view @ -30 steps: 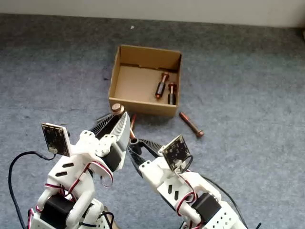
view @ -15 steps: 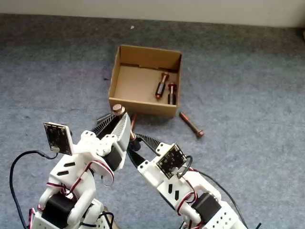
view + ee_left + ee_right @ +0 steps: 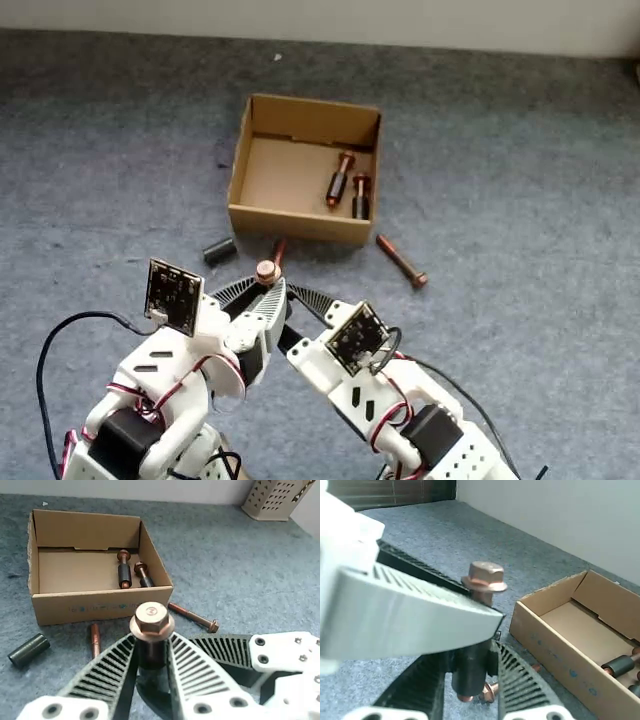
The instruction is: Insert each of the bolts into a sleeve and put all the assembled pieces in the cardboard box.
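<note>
Just short of the box [image 3: 300,222], the left fingers [image 3: 112,667] clamp the bolt [image 3: 152,617] head-up above the bench [image 3: 520,180] while the right fingers [image 3: 520,687] grip the sleeve [image 3: 469,672] around its shank; holding both on one axis should let it seat fully before either side releases.

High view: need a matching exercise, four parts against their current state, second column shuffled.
1. sleeved bolt
2. empty sleeve
3. loose bolt
4. assembled pair

A. inside the cardboard box
B. upright in the shut left hand
C. lying on the carpet, nothing in it
D. lying on the carpet, bare

Pairs: 1-B, 2-C, 3-D, 4-A.
</note>
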